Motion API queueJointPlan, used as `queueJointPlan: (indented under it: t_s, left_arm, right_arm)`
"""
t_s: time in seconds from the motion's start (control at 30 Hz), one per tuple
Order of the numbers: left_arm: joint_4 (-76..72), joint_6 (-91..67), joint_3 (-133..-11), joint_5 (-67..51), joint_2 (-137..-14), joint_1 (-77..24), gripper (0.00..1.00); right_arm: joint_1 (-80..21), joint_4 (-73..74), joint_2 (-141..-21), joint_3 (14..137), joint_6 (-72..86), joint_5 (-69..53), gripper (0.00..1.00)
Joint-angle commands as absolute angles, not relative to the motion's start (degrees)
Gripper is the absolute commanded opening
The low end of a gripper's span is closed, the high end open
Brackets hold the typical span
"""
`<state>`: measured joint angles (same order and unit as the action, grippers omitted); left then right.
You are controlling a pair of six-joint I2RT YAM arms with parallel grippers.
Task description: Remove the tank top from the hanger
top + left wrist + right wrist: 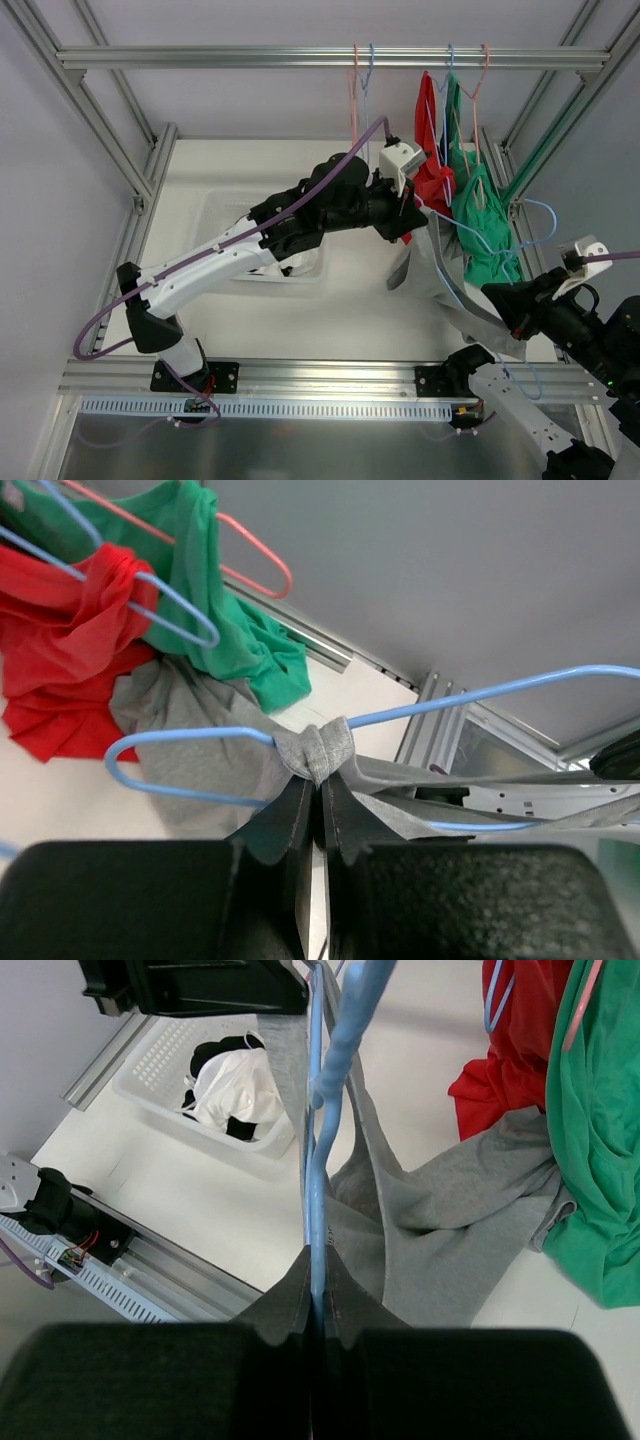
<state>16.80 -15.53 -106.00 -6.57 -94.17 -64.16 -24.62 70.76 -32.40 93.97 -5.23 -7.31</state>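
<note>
Tank top (195,745), grey, hangs on the blue hanger (480,692) near the tabletop's (350,300) right edge. Left claw (318,785) is clenched on its strap at the hanger; right claw (318,1272) grips the hanger wire. Basket (150,1070), left of the tabletop's centre, holds white and black clothes (228,1095).

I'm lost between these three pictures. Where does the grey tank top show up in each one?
Top external: the grey tank top is right of centre, stretched between the two arms.
Left wrist: centre, a strap pinched in the left gripper.
Right wrist: centre to right, hanging off the blue hanger clamped in the right gripper.
Shared landmark: the red garment next to it.
</note>
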Motion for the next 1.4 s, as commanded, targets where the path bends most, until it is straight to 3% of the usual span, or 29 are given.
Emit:
queueJointPlan:
  t_s: [0.0, 0.23, 0.47, 0.57, 0.6, 0.7, 0.73, 0.77, 0.8, 0.93, 0.97, 1.03, 1.07, 1.1, 1.2, 1.23, 1.37]
  left_arm:
    - [14.5, -14.2, -103.3, -1.3, -88.8, -64.5, 0.0]
    - [14.6, -17.0, -95.4, 22.7, -82.1, -64.2, 0.0]
    - [14.4, -19.4, -92.7, 15.4, -82.8, -63.5, 0.0]
    - [10.9, -16.4, -91.3, 1.4, -83.2, -63.6, 0.0]
    - [9.6, -15.7, -89.7, -7.0, -83.2, -64.2, 0.0]
    - [5.1, -12.5, -83.4, -15.7, -82.1, -66.3, 0.0]
    - [3.8, -11.6, -81.4, -19.9, -80.8, -67.7, 0.0]
    - [0.7, -10.8, -79.0, -21.3, -80.1, -68.4, 0.0]
    - [-0.7, -10.9, -74.2, -22.7, -79.3, -68.8, 0.0]
    - [-6.2, -13.0, -64.4, -24.0, -75.2, -69.3, 0.0]
    - [-6.2, -13.9, -61.6, -19.8, -74.7, -69.4, 0.0]
    - [-4.6, -15.8, -59.3, -12.8, -73.9, -69.3, 0.0]
    - [-3.8, -16.4, -57.7, -6.9, -73.7, -69.3, 0.0]
    - [-2.1, -17.1, -57.0, -4.6, -73.7, -69.3, 0.03]
    - [-1.0, -18.8, -54.8, -1.8, -73.1, -69.3, 0.13]
    - [-0.9, -19.2, -54.4, -1.3, -72.9, -69.3, 0.21]
    - [2.2, -19.9, -53.1, 2.1, -70.1, -69.4, 0.73]
  right_arm:
    - [-24.7, 69.1, -31.6, 93.5, -6.2, -8.0, 0.0]
    - [-24.7, 71.0, -24.5, 91.6, -12.5, -14.9, 0.0]
    - [-25.9, 65.7, -18.3, 93.2, -13.4, -17.9, 0.0]
    - [-26.5, 56.7, -17.2, 88.5, -11.8, -14.7, 0.0]
    - [-26.5, 47.0, -16.5, 85.6, -8.6, -11.0, 0.0]
    - [-26.4, 26.5, -13.1, 69.8, -4.2, -8.6, 0.0]
    - [-26.5, 11.1, -12.4, 65.7, -2.5, -7.3, 0.0]
    - [-26.5, 3.2, -11.9, 61.7, -2.1, -6.8, 0.0]
    - [-26.4, -14.1, -11.5, 54.0, -1.4, -5.1, 0.0]
    - [-26.4, -44.6, -16.1, 43.2, -1.8, -0.6, 0.0]
    - [-26.4, -45.5, -17.5, 43.3, -4.0, -0.7, 0.0]
    - [-26.4, -30.8, -19.9, 49.6, -5.5, -3.0, 0.0]
    - [-26.2, -22.2, -20.8, 53.1, -5.9, -3.9, 0.0]
    - [-26.4, -3.7, -21.7, 57.0, -6.0, -5.7, 0.0]
    - [-26.4, 19.4, -25.4, 67.1, -5.5, -4.9, 0.0]
    - [-26.4, 22.5, -26.1, 68.5, -5.4, -4.2, 0.0]
    - [-26.4, 31.5, -30.4, 72.2, -5.9, 0.6, 0.0]
